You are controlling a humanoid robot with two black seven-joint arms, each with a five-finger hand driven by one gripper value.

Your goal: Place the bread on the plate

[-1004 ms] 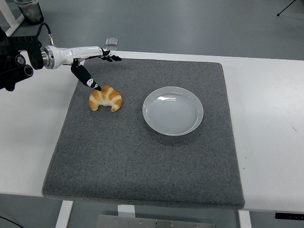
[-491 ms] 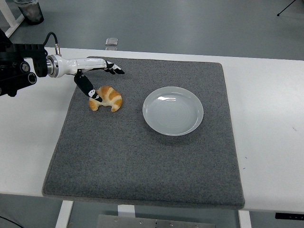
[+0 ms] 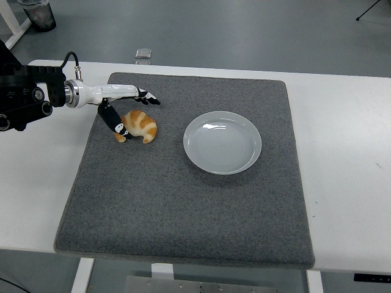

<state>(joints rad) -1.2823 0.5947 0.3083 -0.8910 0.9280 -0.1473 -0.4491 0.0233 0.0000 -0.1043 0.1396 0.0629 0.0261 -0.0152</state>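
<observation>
Spreading open, empty: left robot hand (image 3: 125,107) | straddling bread (image 3: 140,126) | plate (image 3: 222,142) apart

grey mat (image 3: 183,207) on white table (image 3: 342,183) | small clear object (image 3: 143,54) at far edge

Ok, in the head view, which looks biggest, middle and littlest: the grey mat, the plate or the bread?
1. Grey mat, by far the biggest.
2. Plate, in the middle.
3. Bread, the littlest, with the left hand open around it.
</observation>
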